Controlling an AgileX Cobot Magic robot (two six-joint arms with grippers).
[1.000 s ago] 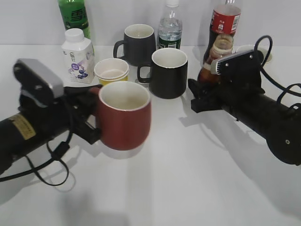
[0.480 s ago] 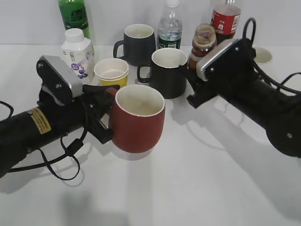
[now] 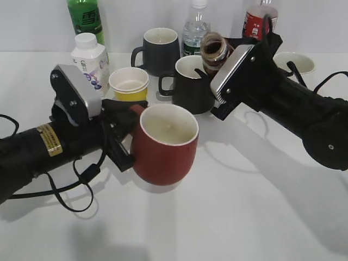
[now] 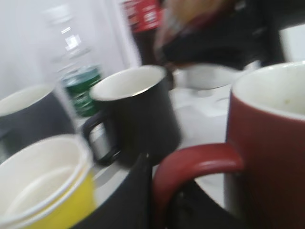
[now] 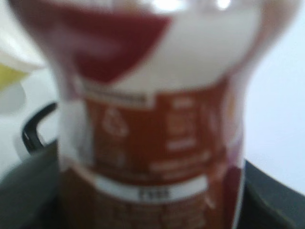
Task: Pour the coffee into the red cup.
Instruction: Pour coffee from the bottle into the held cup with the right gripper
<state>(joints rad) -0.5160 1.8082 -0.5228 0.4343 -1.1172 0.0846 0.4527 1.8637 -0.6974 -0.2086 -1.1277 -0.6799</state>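
Although the exterior view takes in the whole table, the left gripper (image 3: 120, 136) has its fingertips buried behind the handle of the red cup (image 3: 163, 144), which it grips, the cup tilted and seemingly held above the white table (image 3: 228, 206). To the right, the right gripper (image 3: 217, 81) clasps the coffee (image 3: 215, 50), tipped leftward with its open mouth over a black mug (image 3: 193, 84); its fingers are mostly hidden by the arm's body. A yellow paper cup (image 3: 129, 83) stands behind the left arm.

From the left wrist, everything is motion-blurred. The cup (image 4: 267, 143) is cut off at the right edge, one dark finger (image 4: 138, 200) pressed beside its handle; the bottle above is only a brown smear (image 4: 200, 24).

From the right wrist, the bottle's label (image 5: 152, 157) fills the frame, out of focus, print unreadable. The gripper's dark base shows only at the lower corners.
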